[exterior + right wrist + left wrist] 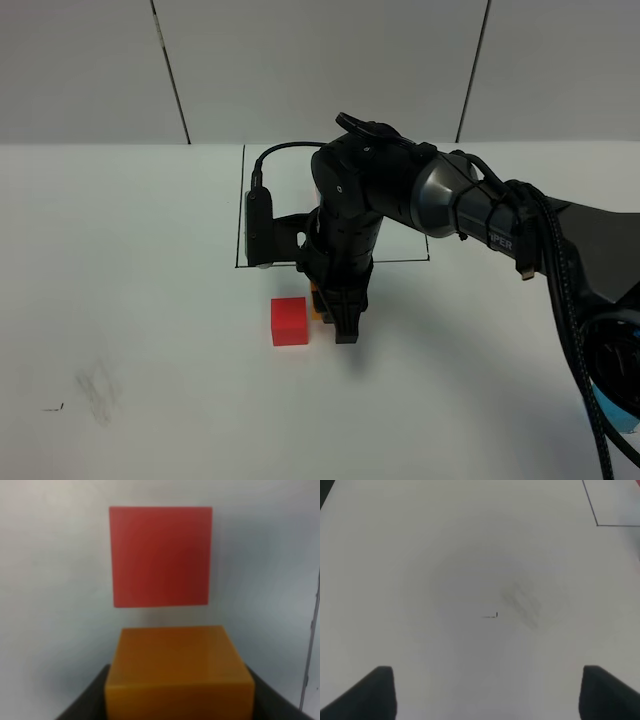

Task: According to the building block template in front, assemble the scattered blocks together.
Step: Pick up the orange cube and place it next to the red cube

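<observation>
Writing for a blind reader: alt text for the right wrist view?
An orange cube is gripped in the right hand, close to the camera. Beyond it, with a gap between, a red cube rests on the white table.

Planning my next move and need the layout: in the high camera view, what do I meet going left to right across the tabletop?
dark smudge → red cube → orange cube, partly hidden → right arm's fingers

Soft, even light washes the white counter (130, 300); shadows faint; the close orange block (177, 672) slightly out of focus.
</observation>
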Controlling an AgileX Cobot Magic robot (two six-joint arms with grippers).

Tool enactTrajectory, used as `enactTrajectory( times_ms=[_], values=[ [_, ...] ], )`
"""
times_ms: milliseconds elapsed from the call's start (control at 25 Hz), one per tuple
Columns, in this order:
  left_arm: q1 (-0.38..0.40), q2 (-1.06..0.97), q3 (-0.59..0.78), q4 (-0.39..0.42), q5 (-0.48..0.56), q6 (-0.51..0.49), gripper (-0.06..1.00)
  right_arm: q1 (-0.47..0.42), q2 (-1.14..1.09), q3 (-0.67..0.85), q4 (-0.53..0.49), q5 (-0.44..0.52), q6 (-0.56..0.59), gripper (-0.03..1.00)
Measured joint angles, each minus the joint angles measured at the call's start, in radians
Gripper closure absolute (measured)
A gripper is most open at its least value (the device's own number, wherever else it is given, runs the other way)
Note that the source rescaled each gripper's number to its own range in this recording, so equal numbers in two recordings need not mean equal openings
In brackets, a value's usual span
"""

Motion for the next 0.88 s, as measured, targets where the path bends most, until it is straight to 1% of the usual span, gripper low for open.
enactTrajectory(
  times_ms=[280,680,880],
  values=[
    [0.000,0.000,0.000,0.000,0.000,0.000,0.09,0.000,0.005,0.000,0.000,-0.017,0.000,0.96],
    [0.000,0.000,0.000,0.000,0.000,0.000,0.09,0.000,0.088,0.000,0.014,-0.029,0.001,0.96],
    [0.000,0.000,0.000,0.000,0.000,0.000,0.09,0.000,0.091,0.000,0.019,-0.067,0.003,0.96]
  ],
)
